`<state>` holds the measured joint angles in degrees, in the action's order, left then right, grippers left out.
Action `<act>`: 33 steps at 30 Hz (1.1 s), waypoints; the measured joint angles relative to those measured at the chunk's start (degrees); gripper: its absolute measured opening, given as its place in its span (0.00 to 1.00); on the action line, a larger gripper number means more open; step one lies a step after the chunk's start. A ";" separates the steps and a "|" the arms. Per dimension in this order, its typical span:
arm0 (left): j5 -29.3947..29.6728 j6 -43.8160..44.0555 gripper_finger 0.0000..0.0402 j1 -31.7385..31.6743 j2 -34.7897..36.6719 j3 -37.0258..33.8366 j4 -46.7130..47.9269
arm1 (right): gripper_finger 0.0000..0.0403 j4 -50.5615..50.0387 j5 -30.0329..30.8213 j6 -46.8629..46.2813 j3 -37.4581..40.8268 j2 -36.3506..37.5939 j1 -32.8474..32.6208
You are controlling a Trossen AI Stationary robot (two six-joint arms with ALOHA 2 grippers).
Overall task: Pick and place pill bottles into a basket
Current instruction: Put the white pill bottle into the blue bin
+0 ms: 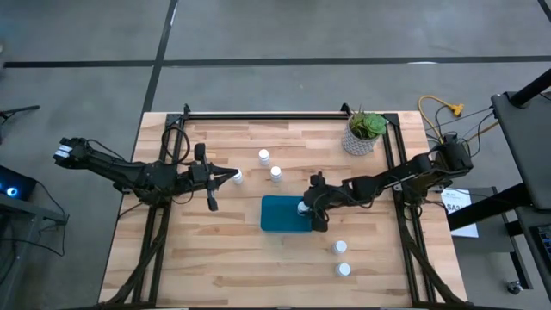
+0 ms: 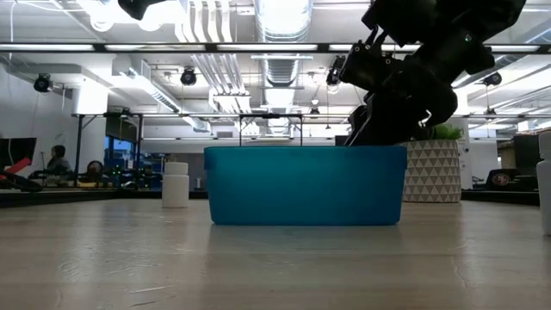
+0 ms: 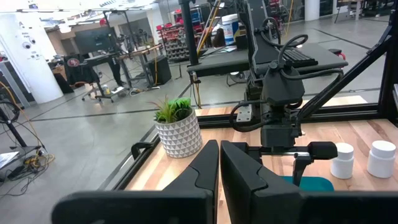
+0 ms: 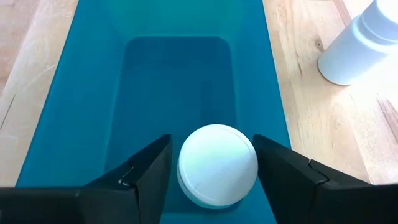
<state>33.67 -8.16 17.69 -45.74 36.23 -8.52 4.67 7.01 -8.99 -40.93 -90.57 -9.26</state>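
Observation:
The teal basket (image 1: 277, 215) (image 2: 306, 185) (image 4: 177, 74) sits mid-table. My right gripper (image 1: 308, 210) (image 4: 214, 171) slants down into its right end, open, a finger on either side of a white pill bottle (image 4: 217, 165) that stands inside the basket; a thin gap shows beside the cap. Other bottles stand on the table: two (image 1: 263, 157) (image 1: 275, 173) beyond the basket, one (image 1: 237, 176) under my left gripper's tip, two (image 1: 341, 248) (image 1: 344, 269) nearer the front. My left gripper (image 1: 225, 176) (image 3: 219, 168) hangs shut and level, high above the table, left of the basket.
A white patterned plant pot (image 1: 362, 138) (image 3: 178, 134) stands at the far right corner. A black frame rail (image 1: 267, 114) runs along the far edge. Bare wood lies in front of the basket and at the front left.

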 joint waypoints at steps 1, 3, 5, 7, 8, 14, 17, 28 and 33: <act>-0.01 -0.01 0.00 0.01 0.00 0.00 -0.02 | 0.54 0.02 0.00 0.19 0.00 0.12 0.00; 0.00 -0.01 0.00 0.02 0.00 0.00 0.00 | 0.54 -0.04 0.00 0.37 0.00 0.52 0.00; -0.01 -0.01 0.00 0.01 0.00 0.00 0.00 | 0.54 -0.10 0.00 0.41 0.00 1.10 0.00; -0.01 -0.01 0.00 0.00 0.00 0.00 0.00 | 0.54 -0.11 0.00 0.45 0.00 1.66 0.00; -0.02 -0.02 0.00 0.00 0.00 0.00 0.00 | 0.54 -0.33 0.01 0.49 0.00 2.04 0.00; -0.02 -0.01 0.00 0.01 0.00 0.00 0.01 | 0.54 -1.76 0.02 0.59 0.00 4.43 0.00; -0.02 -0.02 0.00 0.02 0.00 0.00 0.00 | 0.54 -1.81 -0.02 0.08 0.00 5.92 -0.03; -0.02 -0.02 0.00 0.02 0.00 0.00 0.02 | 0.53 -3.74 -5.81 -2.94 -0.02 13.30 -2.34; -0.02 -0.02 0.00 0.02 0.00 0.00 0.02 | 0.53 -5.06 -5.94 -3.00 -0.02 15.52 -4.92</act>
<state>33.65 -8.19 17.72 -45.74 36.23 -8.49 -0.39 1.07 -11.99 -40.95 -75.05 -14.17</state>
